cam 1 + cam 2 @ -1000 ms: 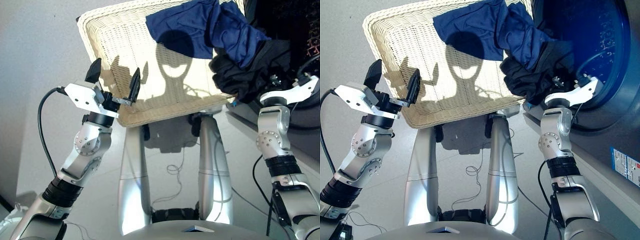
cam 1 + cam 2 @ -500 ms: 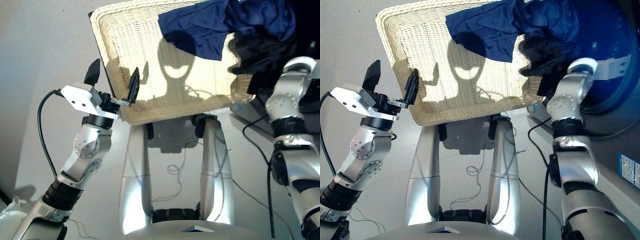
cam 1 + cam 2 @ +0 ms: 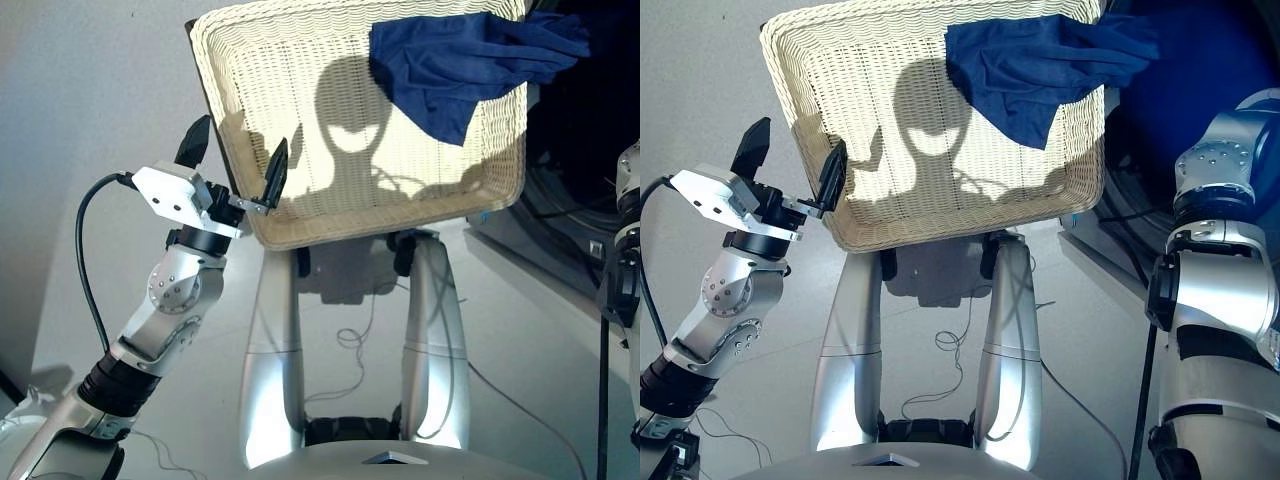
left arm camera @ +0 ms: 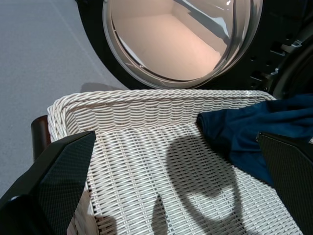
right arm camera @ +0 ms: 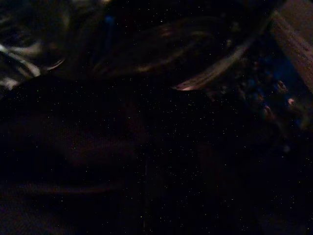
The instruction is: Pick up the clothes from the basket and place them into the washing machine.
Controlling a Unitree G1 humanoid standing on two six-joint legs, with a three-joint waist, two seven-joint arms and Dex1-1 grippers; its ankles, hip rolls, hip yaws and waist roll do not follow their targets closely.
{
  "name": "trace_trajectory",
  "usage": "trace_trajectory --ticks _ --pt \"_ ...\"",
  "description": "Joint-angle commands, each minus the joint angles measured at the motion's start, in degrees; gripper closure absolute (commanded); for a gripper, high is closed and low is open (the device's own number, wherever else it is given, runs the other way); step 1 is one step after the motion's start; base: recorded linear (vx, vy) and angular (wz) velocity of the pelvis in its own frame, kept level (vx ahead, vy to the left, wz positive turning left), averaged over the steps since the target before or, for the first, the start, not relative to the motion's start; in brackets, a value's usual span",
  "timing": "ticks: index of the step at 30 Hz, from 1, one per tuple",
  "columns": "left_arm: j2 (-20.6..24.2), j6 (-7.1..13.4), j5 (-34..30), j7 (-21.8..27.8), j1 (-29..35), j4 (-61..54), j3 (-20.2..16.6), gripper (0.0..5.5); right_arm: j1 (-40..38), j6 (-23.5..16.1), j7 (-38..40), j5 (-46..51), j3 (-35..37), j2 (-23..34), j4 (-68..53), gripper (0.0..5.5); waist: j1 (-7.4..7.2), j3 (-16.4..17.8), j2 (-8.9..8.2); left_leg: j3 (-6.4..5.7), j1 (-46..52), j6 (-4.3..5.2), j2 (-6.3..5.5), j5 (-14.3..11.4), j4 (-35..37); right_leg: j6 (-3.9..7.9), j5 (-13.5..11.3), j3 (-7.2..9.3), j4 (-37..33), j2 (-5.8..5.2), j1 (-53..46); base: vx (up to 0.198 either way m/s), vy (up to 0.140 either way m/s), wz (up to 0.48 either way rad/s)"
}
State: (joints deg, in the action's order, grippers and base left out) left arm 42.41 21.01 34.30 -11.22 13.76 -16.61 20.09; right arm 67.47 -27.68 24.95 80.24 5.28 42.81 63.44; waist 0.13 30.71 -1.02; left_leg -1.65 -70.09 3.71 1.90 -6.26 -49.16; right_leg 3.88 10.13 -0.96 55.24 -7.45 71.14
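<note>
We are looking down from the head camera at the cream wicker basket [image 3: 340, 200], where the navy blue garment [image 3: 460, 65] is lying across its far right corner, one fold spilling over the right rim toward the dark washing machine [image 3: 590, 140]. Our left gripper [image 3: 235, 170] is hovering at the basket's near left corner with its two black fingers [image 3: 275, 175] spread wide apart and holding nothing, one just inside the rim and the other outside it. The left wrist view is giving us what the head views are not: beyond the basket's far rim, the round black-rimmed glass porthole door [image 4: 181, 39] is standing open, its pale glass catching the light. The same view is showing the navy cloth resting on the weave beside the fingertip. Our right arm [image 3: 1220, 250] is reaching off toward the machine, and in both eye views its gripper is lying out of sight; the right wrist view is showing almost only darkness, with faint dark folds and blue glints, so we cannot tell how its fingers are standing or what they are holding.
</note>
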Motion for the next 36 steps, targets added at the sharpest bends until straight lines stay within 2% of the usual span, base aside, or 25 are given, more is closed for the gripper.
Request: trace_trajectory --ticks 1,7,8,9,11,14,19,21,25,28,31,32,33,34,35,36 --pt "-0.2 2.3 -1.2 -1.5 -0.9 -7.9 -1.2 0.00 4.5 -7.0 4.4 -2.2 1.4 10.8 0.0 5.50 -1.22 -0.9 0.49 3.49 1.9 -0.48 -0.64 0.0 1.1 0.25 -6.0 2.19 -6.0 1.51 -1.4 0.000 0.000 0.000" --pt "0.1 2.8 -2.3 -2.6 -0.5 -8.3 -0.9 0.00 3.8 -6.8 8.0 -7.5 0.6 10.4 -2.3 5.50 -1.33 -0.9 0.41 3.46 1.5 -0.56 -0.79 -0.1 0.8 0.19 -6.0 2.15 -5.7 1.59 -1.2 0.000 0.000 0.000" --pt "0.1 2.9 -2.3 -2.6 -0.4 -8.3 -0.7 0.00 3.6 -6.3 7.9 -8.0 0.3 10.2 -2.1 4.21 -1.33 -0.9 0.43 3.48 1.5 -0.56 -0.77 0.0 0.8 0.16 -6.0 2.10 -5.7 1.60 -1.1 0.000 0.000 0.000" --pt "0.2 3.0 -2.3 -2.5 -0.1 -8.1 -0.4 0.00 3.7 -5.0 7.5 -8.9 -0.4 10.5 -1.4 0.00 -1.29 -0.9 0.43 3.45 1.5 -0.55 -0.80 0.0 0.9 0.15 -6.0 2.07 -5.7 1.62 -1.1 0.000 0.000 0.000" --pt "0.1 3.2 -2.0 -2.0 0.3 -7.9 0.1 0.00 3.4 -3.2 4.8 -8.0 -2.4 10.1 -0.9 0.00 -1.18 -0.9 0.45 3.49 1.5 -0.50 -0.78 0.0 0.9 0.14 -6.1 2.00 -5.8 1.63 -1.0 0.000 0.000 0.000" --pt "-0.2 3.3 -1.3 -1.4 0.3 -7.9 0.3 0.00 3.0 -2.5 2.9 -8.7 -3.5 9.5 -1.6 0.00 -1.16 -0.9 0.55 3.46 1.6 -0.54 -0.86 0.2 1.3 0.15 -6.2 1.96 -6.1 1.63 -1.1 0.000 0.000 0.000" --pt "-0.8 3.1 -1.3 -1.1 -0.6 -7.6 -0.1 0.00 -1.0 -3.2 3.1 -15.2 -6.0 5.7 -10.3 0.00 -1.28 -0.9 0.71 3.72 1.7 -0.69 -0.74 0.4 1.9 -0.03 -6.4 1.96 -6.6 1.77 -1.2 0.000 0.000 0.000" --pt "-1.2 3.3 -2.1 -1.4 -0.8 -7.5 -0.7 0.00 -4.5 -2.4 4.8 -24.1 -8.5 4.9 -18.0 0.00 -1.57 -0.9 0.59 3.82 1.5 -0.77 -0.73 0.6 2.0 -0.04 -6.6 2.00 -6.7 1.89 -1.0 0.000 0.000 0.000" --pt "-2.4 3.2 -4.7 -2.5 -1.5 -7.5 -1.7 0.00 -14.4 -1.0 9.7 -39.9 -8.3 1.2 -35.2 0.00 -2.25 -0.9 0.53 3.96 1.2 -1.10 -0.66 0.9 2.6 -0.09 -6.8 1.95 -7.0 2.01 -0.6 0.000 0.000 0.000" --pt "-2.4 3.0 -6.5 -2.4 -1.9 -7.8 -2.3 0.00 -21.9 3.0 8.8 -50.7 -9.7 -0.4 -45.5 0.00 -2.69 -0.9 0.33 4.04 1.0 -1.20 -0.57 1.1 2.8 -0.18 -6.9 1.84 -7.0 2.19 -0.2 0.000 0.000 0.000" --pt "-2.8 2.8 -7.9 -2.3 -2.6 -8.2 -3.1 0.00 -28.1 7.0 6.8 -62.3 -10.3 1.2 -55.9 0.00 -3.12 -0.9 0.11 3.90 0.7 -1.32 -0.60 1.2 2.9 -0.12 -6.8 2.01 -7.3 2.23 0.0 0.000 0.000 0.000" --pt "-2.7 2.6 -8.6 -2.4 -2.9 -8.2 -3.1 0.00 -29.8 7.0 7.8 -63.9 -9.2 1.2 -57.1 0.00 -3.15 -0.9 0.15 3.86 0.8 -1.35 -0.63 1.2 2.9 -0.10 -6.7 2.09 -7.2 2.22 -0.1 0.100 -0.017 -0.027" --pt "-2.1 2.5 -9.2 -2.2 -3.8 -8.5 -3.4 0.00 -31.2 9.7 6.5 -69.2 -9.8 2.7 -59.8 0.00 -3.11 -0.9 0.26 3.64 1.8 -1.08 -0.57 -0.6 2.4 0.25 -4.9 1.90 -6.5 2.40 -1.1 0.000 0.000 0.000" --pt "-1.5 2.6 -9.9 -2.0 -4.2 -8.9 -3.9 0.00 -32.2 10.8 6.4 -73.7 -9.6 4.1 -63.1 0.00 -3.28 -0.9 0.18 3.93 0.8 -1.37 -0.55 1.2 3.0 -0.01 -6.6 2.06 -7.2 2.32 -0.2 0.100 -0.011 -0.004" --pt "-1.2 2.5 -10.4 -2.1 -4.8 -9.1 -3.9 0.00 -33.1 12.0 5.4 -78.0 -10.0 5.4 -65.7 0.00 -3.21 -0.9 0.22 3.76 1.8 -1.10 -0.56 -0.7 2.2 0.40 -5.0 1.89 -6.2 2.50 -1.1 -0.079 -0.001 -0.006" --pt "-0.7 2.3 -10.8 -1.7 -5.5 -9.4 -4.5 0.00 -33.2 13.9 3.2 -82.7 -10.9 7.8 -68.6 0.00 -3.25 -0.9 0.12 4.01 0.8 -1.40 -0.51 1.1 2.6 0.12 -6.8 2.01 -6.9 2.47 -0.1 0.102 -0.020 -0.037"
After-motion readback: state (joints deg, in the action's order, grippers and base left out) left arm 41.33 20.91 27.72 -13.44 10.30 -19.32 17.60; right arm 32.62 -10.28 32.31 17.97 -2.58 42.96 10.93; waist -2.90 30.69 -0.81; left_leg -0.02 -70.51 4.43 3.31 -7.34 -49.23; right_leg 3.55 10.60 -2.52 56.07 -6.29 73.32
